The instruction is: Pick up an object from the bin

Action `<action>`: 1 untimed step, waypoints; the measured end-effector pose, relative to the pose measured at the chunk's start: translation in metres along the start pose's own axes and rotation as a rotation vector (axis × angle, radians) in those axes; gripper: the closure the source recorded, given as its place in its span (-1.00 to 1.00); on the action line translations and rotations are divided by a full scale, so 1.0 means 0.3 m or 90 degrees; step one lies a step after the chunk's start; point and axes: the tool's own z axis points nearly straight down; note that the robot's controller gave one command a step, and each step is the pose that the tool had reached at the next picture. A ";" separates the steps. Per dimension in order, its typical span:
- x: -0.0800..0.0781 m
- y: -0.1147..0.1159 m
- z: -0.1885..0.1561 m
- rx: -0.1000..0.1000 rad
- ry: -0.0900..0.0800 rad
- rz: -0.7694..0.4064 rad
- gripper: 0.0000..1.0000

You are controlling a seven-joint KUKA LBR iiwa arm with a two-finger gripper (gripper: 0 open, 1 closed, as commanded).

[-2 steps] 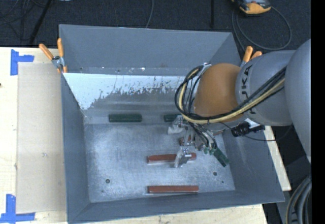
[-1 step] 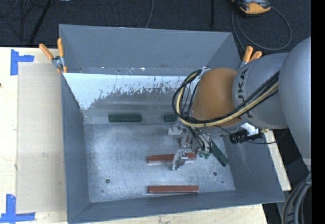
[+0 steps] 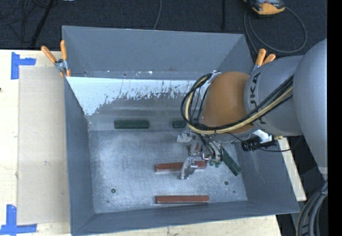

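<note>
My gripper is low in the middle of the bin, right over the right end of a short reddish-brown bar that lies flat on the floor. The bar's right tip shows again just past the gripper. A dark green bar lies tilted close to the gripper's right side, partly under the wrist. A longer reddish-brown bar rests near the front wall, below the gripper.
At the back wall's foot lies a dark green bar; a second green piece sits to its right, half hidden by the arm's cables. The arm's orange cover and cables hang over the bin's right back part.
</note>
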 end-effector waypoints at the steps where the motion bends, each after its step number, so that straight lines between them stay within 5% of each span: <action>1: -0.003 0.003 -0.012 -0.001 0.012 -0.002 1.00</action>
